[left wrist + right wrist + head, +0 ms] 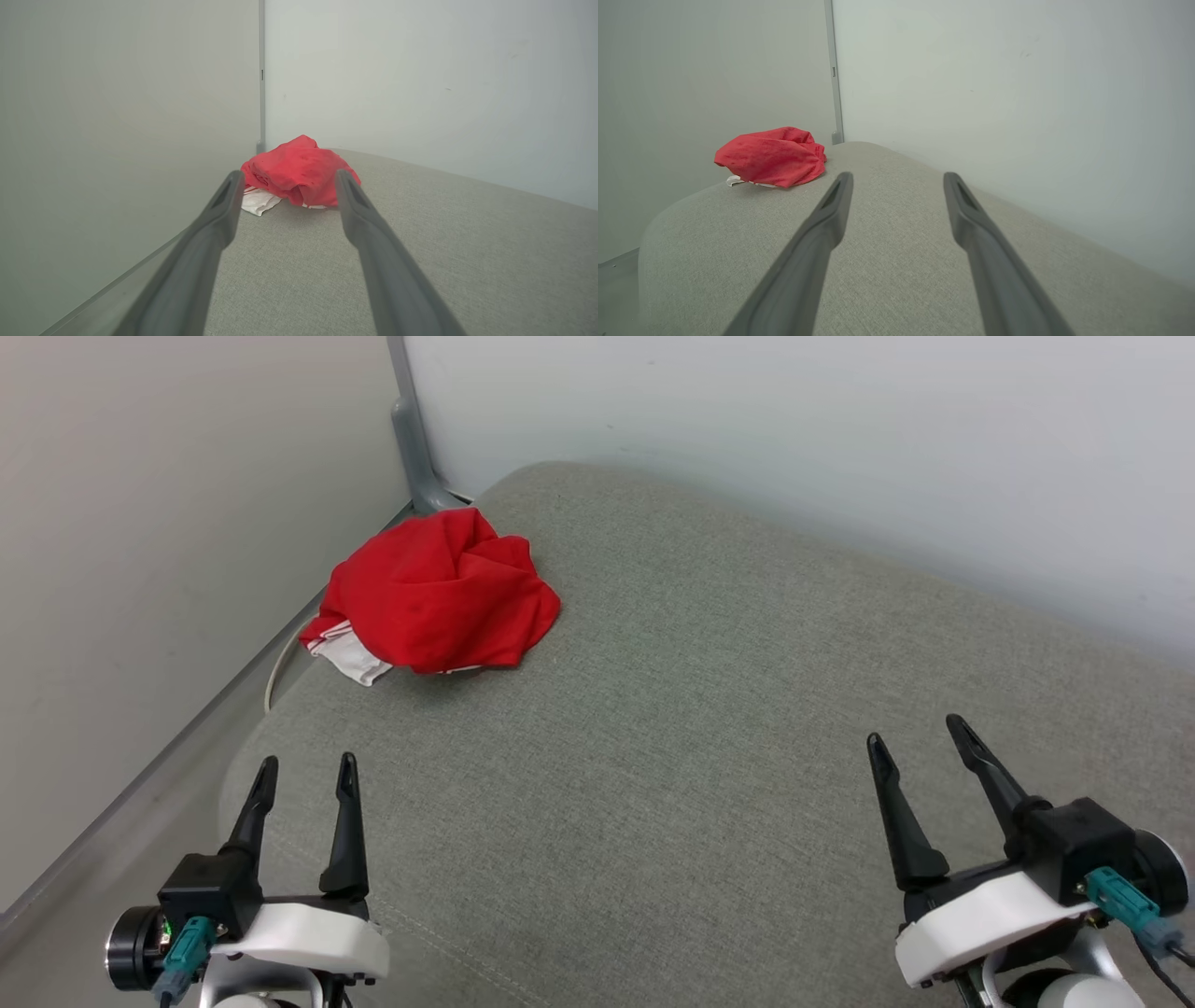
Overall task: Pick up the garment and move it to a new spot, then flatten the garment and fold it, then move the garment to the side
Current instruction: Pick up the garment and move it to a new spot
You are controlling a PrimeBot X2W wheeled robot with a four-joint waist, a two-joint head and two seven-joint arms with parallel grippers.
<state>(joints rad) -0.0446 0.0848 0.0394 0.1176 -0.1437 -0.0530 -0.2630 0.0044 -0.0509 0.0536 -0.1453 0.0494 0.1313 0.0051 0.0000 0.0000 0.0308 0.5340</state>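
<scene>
Spreading beneath both arms, a grey fabric cushion (709,775) is being bounded by pale walls (794,439), which are meeting at a grey corner post (417,448) far ahead of the left gripper (306,765). The garment (439,593), a red T-shirt with a white sleeve and striped trim showing at its near edge, is being carried by the cushion as a crumpled heap. It is lying straight ahead of the left gripper and well apart from it, and in the left wrist view it is being framed between that gripper's fingertips. From the right gripper (920,728) it is lying far ahead and off to the left. Both grippers are being held over the near part of the cushion with jaws spread wide, and nothing is being gripped by either. A thin white cable (274,674) is being shown beyond the cushion's edge, ahead of the left gripper and slightly to its left.
</scene>
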